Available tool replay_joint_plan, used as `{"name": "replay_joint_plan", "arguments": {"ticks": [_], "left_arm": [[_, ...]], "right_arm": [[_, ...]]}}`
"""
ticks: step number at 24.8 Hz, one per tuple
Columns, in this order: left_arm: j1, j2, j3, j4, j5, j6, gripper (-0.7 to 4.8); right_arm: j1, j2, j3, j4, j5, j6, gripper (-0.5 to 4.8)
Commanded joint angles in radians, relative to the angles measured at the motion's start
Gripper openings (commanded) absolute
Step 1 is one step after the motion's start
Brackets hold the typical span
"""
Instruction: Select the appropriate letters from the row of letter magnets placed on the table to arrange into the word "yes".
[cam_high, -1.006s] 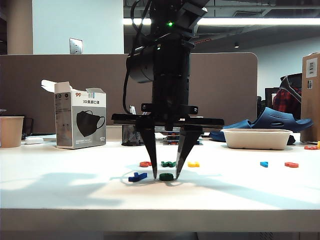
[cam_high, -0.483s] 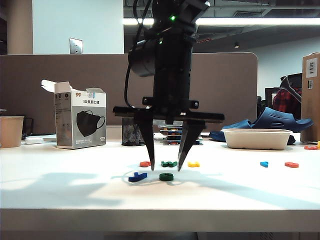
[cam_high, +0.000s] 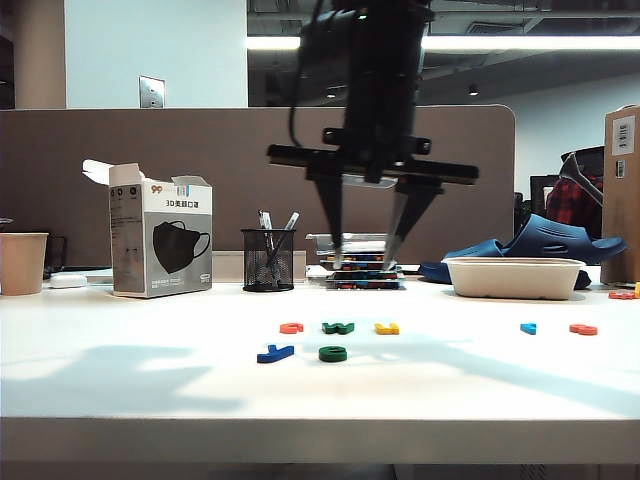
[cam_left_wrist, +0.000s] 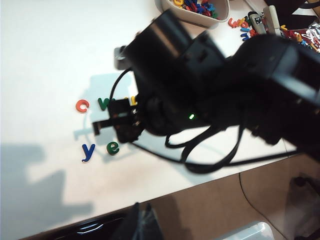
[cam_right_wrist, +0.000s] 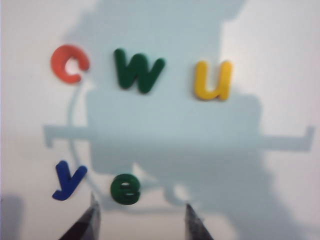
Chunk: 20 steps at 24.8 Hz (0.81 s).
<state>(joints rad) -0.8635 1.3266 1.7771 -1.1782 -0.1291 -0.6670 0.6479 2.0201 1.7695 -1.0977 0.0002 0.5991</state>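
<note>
Risen off the green e (cam_high: 332, 353), the right gripper (cam_high: 366, 258) now hangs above the white tabletop (cam_high: 120, 380), fingers (cam_right_wrist: 192, 224) apart and empty. Blue y (cam_high: 275, 353) lies just beside e near the front edge; the red c (cam_high: 291, 327), green w (cam_high: 338, 327) and yellow u (cam_high: 387, 328) sit behind. Left gripper is partly in sight. A mask box (cam_high: 160, 240) and partition (cam_high: 120, 150) stand at the back.

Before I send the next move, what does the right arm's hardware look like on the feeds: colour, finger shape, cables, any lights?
The right gripper is matte black: two long fingers tapering to points hang from a flat horizontal black crossbar. The black arm body is bulky and boxy, with a small green indicator light and thin black cables looping off it. The left gripper is partly in view.
</note>
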Motion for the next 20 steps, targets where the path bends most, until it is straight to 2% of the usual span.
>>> {"name": "replay_joint_plan", "arguments": {"ticks": [1, 14, 17, 20], "left_arm": [[-0.001, -0.004, 0.002, 0.011, -0.006, 0.004, -0.05], [-0.001, -0.004, 0.002, 0.013, -0.006, 0.004, -0.05], [-0.001, -0.004, 0.002, 0.013, -0.006, 0.004, -0.05], [-0.001, -0.004, 0.002, 0.013, -0.006, 0.004, -0.05]], "right_arm": [[-0.024, -0.018, 0.003, -0.018, 0.009, -0.032, 2.18], [-0.162, -0.041, 0.004, -0.093, 0.028, -0.214, 2.35], [-0.206, -0.051, 0.004, -0.097, 0.073, -0.263, 2.36], [-0.248, -0.057, 0.004, -0.1, 0.076, -0.285, 2.36]]}}
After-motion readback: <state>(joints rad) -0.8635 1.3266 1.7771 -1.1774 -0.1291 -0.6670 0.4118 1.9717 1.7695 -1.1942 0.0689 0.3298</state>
